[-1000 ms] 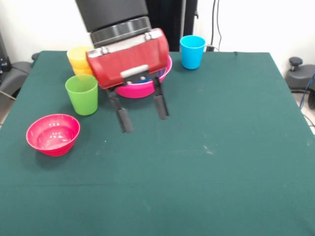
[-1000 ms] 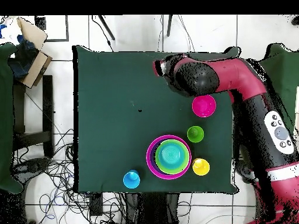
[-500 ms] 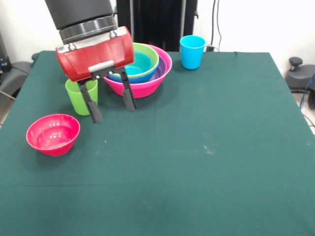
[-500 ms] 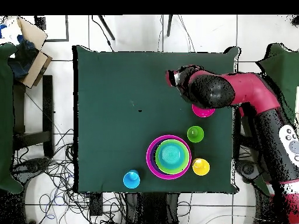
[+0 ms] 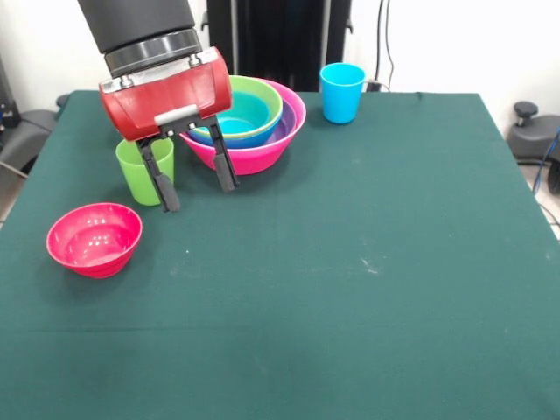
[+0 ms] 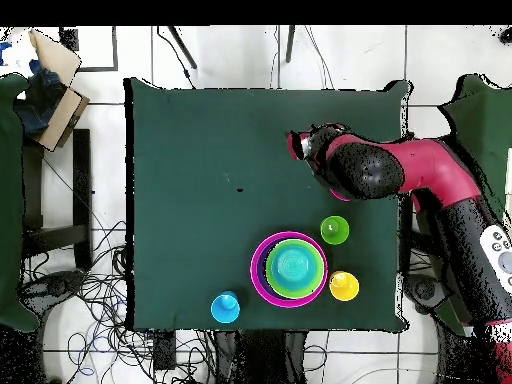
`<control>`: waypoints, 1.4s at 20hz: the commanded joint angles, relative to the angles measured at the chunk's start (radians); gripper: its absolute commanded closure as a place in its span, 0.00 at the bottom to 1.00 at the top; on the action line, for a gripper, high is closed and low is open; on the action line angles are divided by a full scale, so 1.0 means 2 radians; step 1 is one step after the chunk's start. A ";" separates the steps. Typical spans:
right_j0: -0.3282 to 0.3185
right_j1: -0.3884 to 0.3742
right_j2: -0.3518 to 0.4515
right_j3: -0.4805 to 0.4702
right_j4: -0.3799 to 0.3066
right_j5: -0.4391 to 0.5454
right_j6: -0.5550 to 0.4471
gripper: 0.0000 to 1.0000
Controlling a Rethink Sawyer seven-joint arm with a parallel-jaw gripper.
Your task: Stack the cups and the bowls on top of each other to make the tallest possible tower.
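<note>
My gripper (image 5: 199, 195) hangs open above the green cloth with nothing between its fingers, just in front of the green cup (image 5: 140, 175), which its left finger partly covers. The red-pink bowl (image 5: 94, 238) stands alone, lower left of the gripper. Behind the gripper sits the tower (image 5: 258, 131): the large pink bowl holding purple, light green, blue and teal bowls. The blue cup (image 5: 341, 92) stands apart at the back. From overhead I see the tower (image 6: 290, 267), the green cup (image 6: 335, 230), a yellow cup (image 6: 344, 286) and the blue cup (image 6: 225, 306). The arm (image 6: 375, 170) hides the red-pink bowl there.
The table (image 5: 394, 262) is covered in dark green cloth. A black chair base (image 5: 534, 131) stands past its right edge in the front view. Overhead, a cardboard box (image 6: 50, 75) and loose cables lie on the floor beside the table.
The gripper has swung from in front of the pink bowl over to the green cup, staying open. Overhead, the arm now covers the red-pink bowl. Little motion in the last half second.
</note>
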 commanded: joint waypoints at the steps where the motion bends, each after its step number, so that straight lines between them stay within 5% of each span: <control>1: 0.003 0.021 -0.035 0.038 -0.058 -0.031 -0.143 0.00; 17: -0.008 0.020 -0.038 0.038 -0.045 -0.003 -0.148 0.00; 28: 0.031 -0.091 -0.089 0.078 -0.076 -0.041 0.003 0.00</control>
